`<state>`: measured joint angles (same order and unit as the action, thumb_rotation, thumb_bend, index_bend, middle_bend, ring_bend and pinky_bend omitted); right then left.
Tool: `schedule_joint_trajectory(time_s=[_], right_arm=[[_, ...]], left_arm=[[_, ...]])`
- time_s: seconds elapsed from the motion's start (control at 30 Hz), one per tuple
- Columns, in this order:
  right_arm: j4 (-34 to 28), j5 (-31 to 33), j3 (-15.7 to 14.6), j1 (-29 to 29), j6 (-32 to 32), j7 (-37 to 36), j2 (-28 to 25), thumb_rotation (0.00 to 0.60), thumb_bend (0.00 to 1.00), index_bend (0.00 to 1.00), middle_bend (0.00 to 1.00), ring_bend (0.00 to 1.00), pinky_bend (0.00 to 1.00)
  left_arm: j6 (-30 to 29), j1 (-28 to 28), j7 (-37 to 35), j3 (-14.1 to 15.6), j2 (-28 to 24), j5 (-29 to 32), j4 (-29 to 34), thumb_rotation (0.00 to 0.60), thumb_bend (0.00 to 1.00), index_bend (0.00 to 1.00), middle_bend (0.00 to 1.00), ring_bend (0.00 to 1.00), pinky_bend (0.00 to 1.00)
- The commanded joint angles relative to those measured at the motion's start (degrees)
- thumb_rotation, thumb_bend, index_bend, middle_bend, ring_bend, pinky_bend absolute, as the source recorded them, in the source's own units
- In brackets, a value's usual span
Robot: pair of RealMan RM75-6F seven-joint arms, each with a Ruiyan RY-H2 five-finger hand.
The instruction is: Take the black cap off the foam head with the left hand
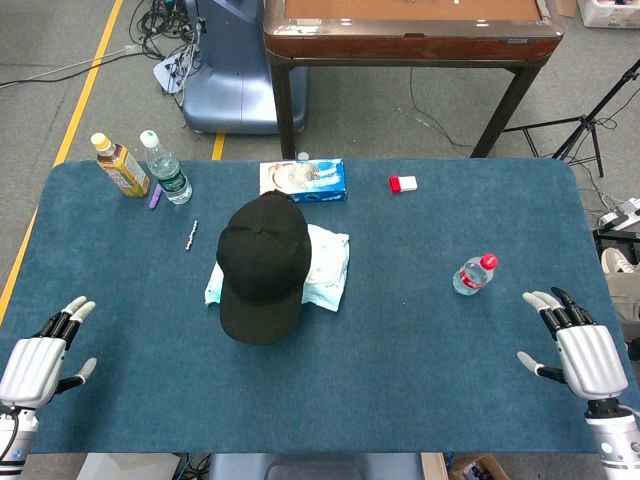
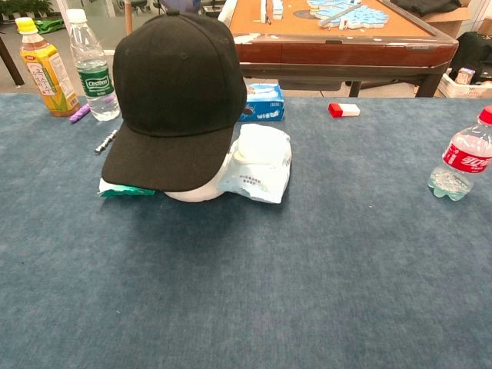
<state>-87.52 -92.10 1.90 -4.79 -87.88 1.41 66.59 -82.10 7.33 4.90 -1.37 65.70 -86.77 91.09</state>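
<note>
A black cap [image 1: 262, 264] [image 2: 177, 96] sits on a white foam head [image 2: 196, 194] near the table's middle; only the head's base shows under the brim in the chest view. My left hand [image 1: 42, 358] hovers at the near left corner, fingers spread, holding nothing, well left of the cap. At the near right, my right hand [image 1: 577, 343] is also spread and holds nothing. Neither hand shows in the chest view.
A wet-wipes pack [image 1: 328, 268] [image 2: 259, 163] lies against the head's right side. Behind it is a blue box [image 1: 304, 180]. A juice bottle [image 1: 120, 165], a water bottle [image 1: 166, 167] and a pen [image 1: 190, 235] stand far left. At right are a red-capped bottle [image 1: 474, 274] and a small red-white item [image 1: 403, 184].
</note>
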Motion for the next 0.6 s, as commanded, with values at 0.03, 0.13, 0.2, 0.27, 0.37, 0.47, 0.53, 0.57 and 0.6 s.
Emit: schedule_joint_trajectory(time_s=[0.03, 0.13, 0.2, 0.27, 0.37, 0.47, 0.53, 0.57, 0.6], right_arm=[[-0.4, -0.9, -0.6, -0.1, 0.1, -0.3, -0.2, 0.600, 0.13, 0.20, 0.23, 0.13, 0.32], [-0.3, -1.1, -0.6, -0.3, 0.4, -0.4, -0.2, 0.600, 0.13, 0.20, 0.23, 0.13, 0.32], [-0.3, -0.8, -0.5, -0.5, 0.8, -0.6, -0.3, 0.600, 0.13, 0.20, 0.23, 0.13, 0.32], [-0.4, -0.6, -0.4, -0.5, 1.0, -0.7, -0.4, 0.600, 0.13, 0.20, 0.23, 0.13, 0.32], [-0.6, -0.6, -0.4, -0.3, 0.4, -1.1, -0.6, 0.600, 0.13, 0.20, 0.23, 0.13, 0.32], [-0.7, -1.0, -0.5, 0.3, -0.7, -1.5, -0.7, 0.600, 0.13, 0.20, 0.23, 0.13, 0.32], [-0.8, -1.2, -0.4, 0.5, -1.4, -1.8, -0.9, 0.600, 0.13, 0.20, 0.23, 0.13, 0.32], [-0.7, -1.1, -0.3, 0.7, -1.8, -2.0, -0.9, 0.600, 0.13, 0.21, 0.23, 0.13, 0.32], [-0.7, -1.1, -0.3, 0.8, -1.9, -2.1, -0.9, 0.600, 0.13, 0.21, 0.23, 0.13, 0.32]], left_arm=[[0.2, 0.0, -0.6, 0.2, -0.1, 0.0, 0.1, 0.600, 0.26, 0.12, 0.10, 0.19, 0.51], [0.5, 0.0, -0.5, 0.3, -0.2, 0.2, 0.1, 0.600, 0.25, 0.13, 0.11, 0.19, 0.51], [0.3, 0.0, -0.2, 0.4, -0.1, -0.1, 0.1, 0.600, 0.25, 0.13, 0.11, 0.19, 0.51], [-0.3, 0.0, -0.1, 0.4, 0.2, -0.8, -0.1, 0.600, 0.25, 0.14, 0.12, 0.19, 0.51], [-1.0, 0.2, -0.6, 0.7, 0.5, -2.5, -0.3, 0.600, 0.25, 0.16, 0.14, 0.20, 0.51], [-2.4, 0.3, -2.4, 1.5, 1.2, -5.7, -0.9, 0.600, 0.25, 0.20, 0.19, 0.25, 0.51], [-3.6, 0.7, -3.6, 2.3, 1.7, -9.0, -1.4, 0.600, 0.23, 0.25, 0.27, 0.31, 0.54], [-4.4, 1.0, -4.0, 2.7, 1.9, -11.2, -1.8, 0.600, 0.20, 0.28, 0.31, 0.34, 0.56], [-4.9, 1.3, -4.4, 2.9, 2.2, -12.8, -2.0, 0.600, 0.17, 0.31, 0.34, 0.36, 0.57]])
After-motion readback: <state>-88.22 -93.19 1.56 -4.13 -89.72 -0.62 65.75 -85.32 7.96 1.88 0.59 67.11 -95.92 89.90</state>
